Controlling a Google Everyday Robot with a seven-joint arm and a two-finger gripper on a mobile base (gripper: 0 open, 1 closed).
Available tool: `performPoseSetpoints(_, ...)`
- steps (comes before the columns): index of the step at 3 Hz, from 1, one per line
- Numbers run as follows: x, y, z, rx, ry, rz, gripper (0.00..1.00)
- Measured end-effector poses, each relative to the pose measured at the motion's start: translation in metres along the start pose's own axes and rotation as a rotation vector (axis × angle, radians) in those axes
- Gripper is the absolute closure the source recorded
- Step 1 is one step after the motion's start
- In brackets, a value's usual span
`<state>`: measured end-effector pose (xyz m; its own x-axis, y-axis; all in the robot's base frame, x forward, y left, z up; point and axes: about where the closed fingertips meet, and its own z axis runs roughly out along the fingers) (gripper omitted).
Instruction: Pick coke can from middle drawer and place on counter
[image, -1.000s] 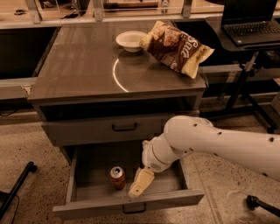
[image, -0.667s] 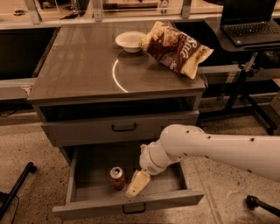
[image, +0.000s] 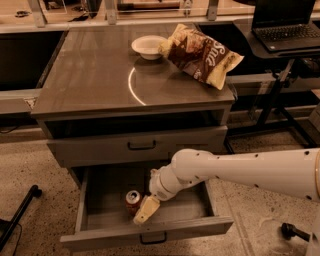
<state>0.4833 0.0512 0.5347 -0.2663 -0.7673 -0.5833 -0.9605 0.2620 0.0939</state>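
At the left of the cabinet, the tabletop (image: 85, 75) has a broad bare stretch of glossy grey-brown, crossed by a thin arc of reflected light; that looks the natural place to set the can down. Below it the middle drawer (image: 81, 202) is pulled well out, under a like drawer front (image: 100, 147) that is shut.

In the drawer, a little left of its middle, the coke can (image: 133, 199) stands upright with its silver top and tab showing. The gripper (image: 146, 209) is down inside the drawer, just to the right of the can and right up against it. I cannot tell how far open it is, nor whether it has hold of the can yet.

The can is probably light and stiff enough to keep its shape, though its thin wall would dent under a hard squeeze. Its smooth painted side is likely slippery. I would take it across the middle of the body, from the side, with even pressure, and keep it upright while it clears the drawer's front edge and the shut drawer front above.

Further right on the tabletop sit a white bowl (image: 148, 46) and, touching it, a crumpled chip bag (image: 202, 56) that overhangs the right edge. The white arm (image: 240, 170) reaches in from the right. The can should go well apart from the bowl and the bag.
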Motion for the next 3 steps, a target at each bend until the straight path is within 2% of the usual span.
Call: performPoseSetpoints(3,0.015,-0.024,0.045,-0.045,-0.067,-0.02,0.0)
